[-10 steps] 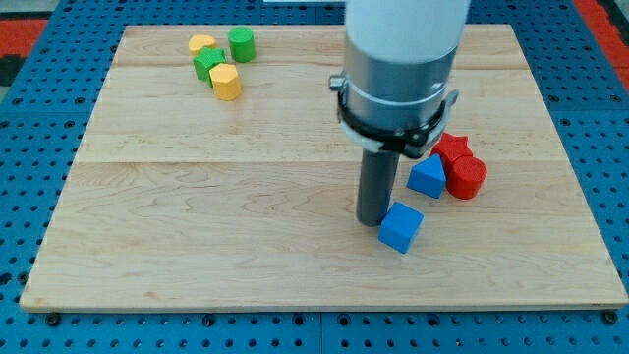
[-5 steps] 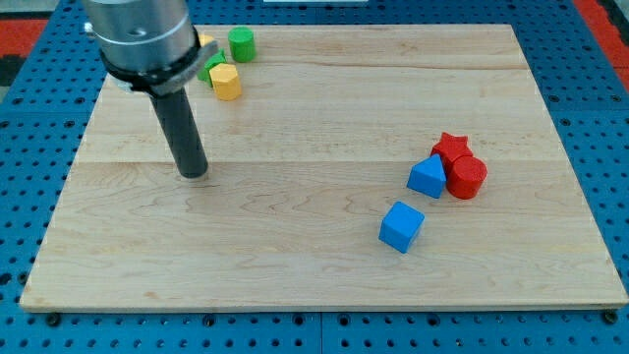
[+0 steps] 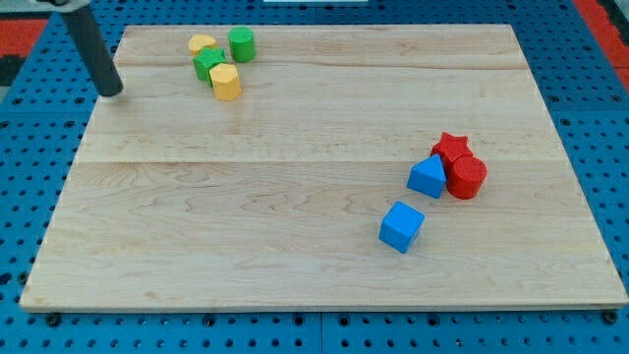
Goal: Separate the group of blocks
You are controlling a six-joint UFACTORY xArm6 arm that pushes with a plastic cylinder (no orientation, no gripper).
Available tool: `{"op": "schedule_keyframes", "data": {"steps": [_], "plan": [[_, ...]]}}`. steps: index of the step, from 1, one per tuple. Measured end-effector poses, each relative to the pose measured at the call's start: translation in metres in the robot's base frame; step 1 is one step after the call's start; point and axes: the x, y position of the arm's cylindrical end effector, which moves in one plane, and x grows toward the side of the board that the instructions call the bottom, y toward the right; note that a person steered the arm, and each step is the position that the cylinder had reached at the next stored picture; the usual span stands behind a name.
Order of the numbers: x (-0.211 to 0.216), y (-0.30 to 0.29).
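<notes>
My tip (image 3: 112, 91) is at the view's upper left, just at the left edge of the wooden board (image 3: 295, 177), left of the yellow-green group. That group holds a yellow block (image 3: 201, 43), a green cylinder (image 3: 241, 44), a green block (image 3: 207, 64) and a yellow block (image 3: 226, 82), close together. At the view's right a red star (image 3: 451, 148), a red cylinder (image 3: 466, 178) and a blue triangular block (image 3: 428, 177) touch each other. A blue cube (image 3: 401, 226) lies apart below them.
The board lies on a blue pegboard surface (image 3: 29, 197) with rows of holes. Red panels show at the upper corners.
My tip has moved from beside the blue cube across the board to the view's upper left edge. The blocks have not moved.
</notes>
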Motion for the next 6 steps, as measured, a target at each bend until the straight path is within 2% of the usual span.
{"op": "schedule_keyframes", "data": {"steps": [3,6], "plan": [[-0.064,0.010],[-0.083,0.101]]}}
